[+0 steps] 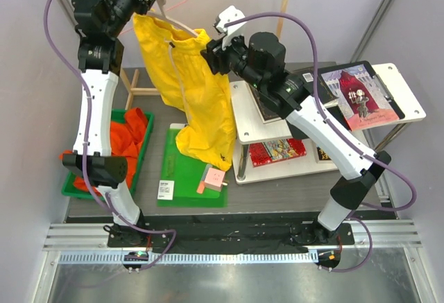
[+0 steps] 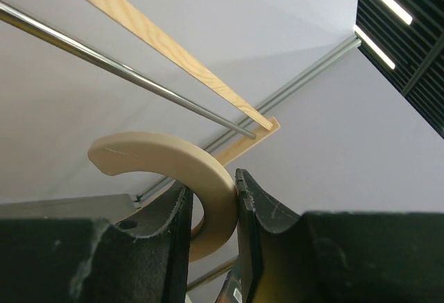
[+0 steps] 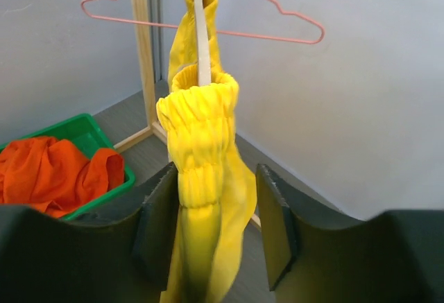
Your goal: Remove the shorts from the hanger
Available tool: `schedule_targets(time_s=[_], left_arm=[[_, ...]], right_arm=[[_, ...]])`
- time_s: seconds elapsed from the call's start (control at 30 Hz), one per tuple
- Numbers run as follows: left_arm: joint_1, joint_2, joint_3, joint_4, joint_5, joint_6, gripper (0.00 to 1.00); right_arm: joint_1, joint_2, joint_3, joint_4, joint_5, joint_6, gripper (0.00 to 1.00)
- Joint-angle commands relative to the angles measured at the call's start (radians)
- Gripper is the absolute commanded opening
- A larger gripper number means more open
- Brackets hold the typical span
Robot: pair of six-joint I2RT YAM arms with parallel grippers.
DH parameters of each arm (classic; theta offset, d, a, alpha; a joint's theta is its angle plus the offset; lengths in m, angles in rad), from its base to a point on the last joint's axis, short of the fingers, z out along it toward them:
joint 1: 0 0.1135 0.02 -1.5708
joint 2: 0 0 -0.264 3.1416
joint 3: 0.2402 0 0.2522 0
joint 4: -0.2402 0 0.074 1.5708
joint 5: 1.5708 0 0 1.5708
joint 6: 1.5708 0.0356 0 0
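While the left gripper (image 2: 214, 202) stood closed on the hook of the hanger (image 2: 163, 156), we held the hanger in the air near the far left corner of the table (image 1: 277, 195). The yellow shorts (image 3: 200, 112) hung from it, waistband gathered round the hanger's arm, legs dangling toward the table. The orange shorts (image 3: 55, 171) lay in the green bin (image 3: 89, 124) at the table's left edge, on no hanger; we judged that pair done.

The right gripper (image 3: 216, 178) was open, one jaw on each side of the yellow waistband. One jaw lay against the cloth and the other stood apart from it, so nothing was gripped. We judged the step in hand to be taking hold of the waistband.

The next move called for closing the right jaws on the gathered cloth below the arm, not on the arm itself. The waistband would then need drawing off the arm's end against a steady hanger. A loose pinch could slip on the elastic.
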Motion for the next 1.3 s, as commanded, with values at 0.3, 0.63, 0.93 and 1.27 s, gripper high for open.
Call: schedule_targets(time_s=[0.3,0.63,0.93,1.27], left_arm=[[0.06,0.026,0.065,0.134,0.006,-0.087,0.01],[0.079,0.022,0.062,0.191,-0.017,-0.139,0.0],[0.088,0.014,0.032,0.256,-0.04,-0.222,0.01],[0.1,-0.012,-0.06,0.354,-0.07,-0.323,0.0]], right_arm=[[-0.003,-0.178,-0.239,0.156,0.1,0.152,0.84],[-0.007,-0.181,-0.321,0.19,-0.036,0.223,0.6],[-0.007,-0.211,-0.394,0.257,0.003,0.256,0.25],[-0.006,-0.365,-0.605,0.422,0.07,0.26,0.01]])
